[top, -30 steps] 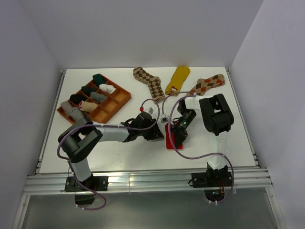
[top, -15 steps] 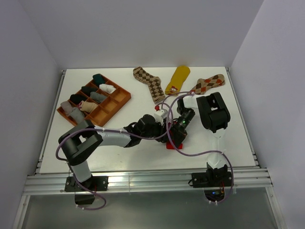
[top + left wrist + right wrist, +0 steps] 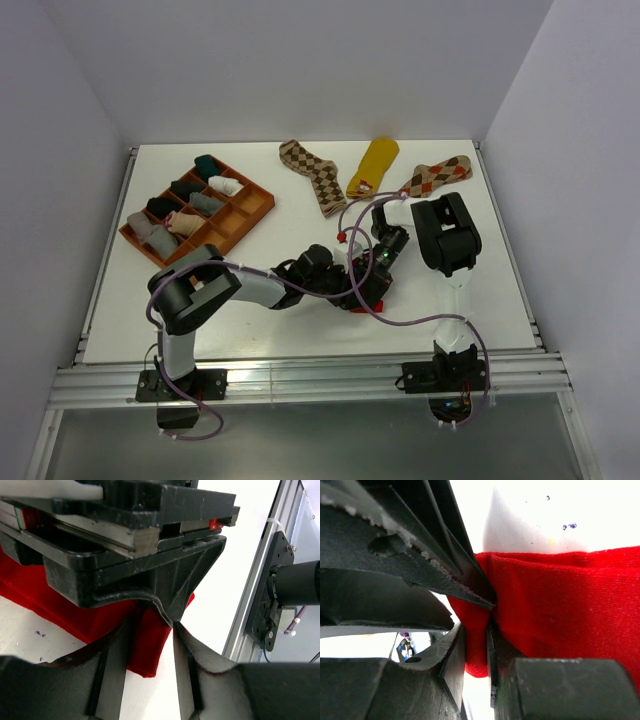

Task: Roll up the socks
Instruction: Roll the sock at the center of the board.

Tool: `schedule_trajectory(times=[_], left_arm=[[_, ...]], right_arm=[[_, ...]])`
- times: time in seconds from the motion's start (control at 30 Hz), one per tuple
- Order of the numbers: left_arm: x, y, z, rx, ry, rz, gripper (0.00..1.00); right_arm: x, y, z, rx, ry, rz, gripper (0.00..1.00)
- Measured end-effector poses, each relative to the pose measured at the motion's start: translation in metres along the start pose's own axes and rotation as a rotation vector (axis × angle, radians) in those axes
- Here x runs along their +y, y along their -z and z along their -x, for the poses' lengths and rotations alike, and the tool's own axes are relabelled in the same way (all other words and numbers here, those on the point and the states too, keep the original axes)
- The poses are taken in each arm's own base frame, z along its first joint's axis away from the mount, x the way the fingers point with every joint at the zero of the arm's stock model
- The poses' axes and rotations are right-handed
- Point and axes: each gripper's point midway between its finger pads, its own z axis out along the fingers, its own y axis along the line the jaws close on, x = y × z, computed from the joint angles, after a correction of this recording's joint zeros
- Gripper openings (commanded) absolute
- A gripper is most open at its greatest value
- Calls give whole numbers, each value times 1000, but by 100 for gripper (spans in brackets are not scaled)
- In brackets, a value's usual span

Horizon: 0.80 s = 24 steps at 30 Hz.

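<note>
Our right fingers [image 3: 450, 670] pinch the red sock [image 3: 560, 610]; we cannot tell if our left fingers [image 3: 112, 670] hold it. They crowd close, so a bump could pull it loose.

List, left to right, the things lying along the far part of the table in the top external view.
orange tray → brown argyle sock → mustard yellow sock → second argyle sock
</note>
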Motion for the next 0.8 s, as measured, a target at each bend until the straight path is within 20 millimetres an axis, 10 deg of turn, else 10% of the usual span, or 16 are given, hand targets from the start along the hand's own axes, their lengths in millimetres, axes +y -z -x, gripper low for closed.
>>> schedule_trajectory(times=[0.37, 0.8], left_arm=[[1, -7, -3, 12, 43, -16, 0], [7, -10, -2, 23, 217, 55, 0]], right_arm=[[-1, 3, -2, 3, -18, -15, 35], [-4, 56, 20, -169, 93, -321, 50]])
